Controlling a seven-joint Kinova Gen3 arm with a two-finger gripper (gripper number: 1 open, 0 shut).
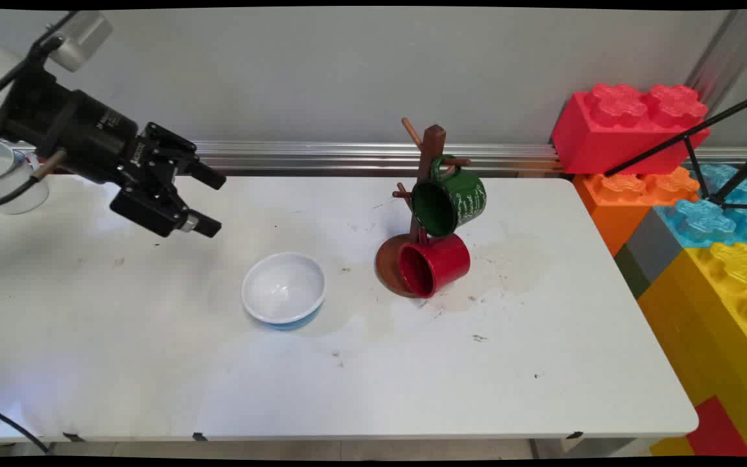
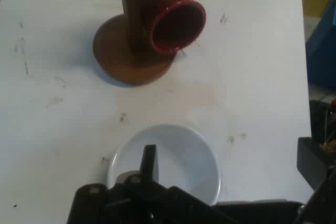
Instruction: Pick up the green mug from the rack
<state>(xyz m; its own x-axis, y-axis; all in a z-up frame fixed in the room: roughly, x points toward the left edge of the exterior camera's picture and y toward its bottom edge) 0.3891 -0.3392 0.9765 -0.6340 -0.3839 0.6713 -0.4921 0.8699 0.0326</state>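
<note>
Fingers (image 1: 208,226) spread apart and holding nothing, the gripper (image 1: 211,201) hangs above the tabletop (image 1: 153,363), up and left of the bowl (image 1: 284,288). That bowl, white inside and blue outside, sits upright and is the nearest thing. To its right stands a wooden rack (image 1: 426,188), with a green mug (image 1: 449,198) hung above a red mug (image 1: 434,264). Big toy bricks (image 1: 685,194) stack at the right.

Bowl (image 1: 283,287) left of mug tree (image 1: 426,194)
</note>
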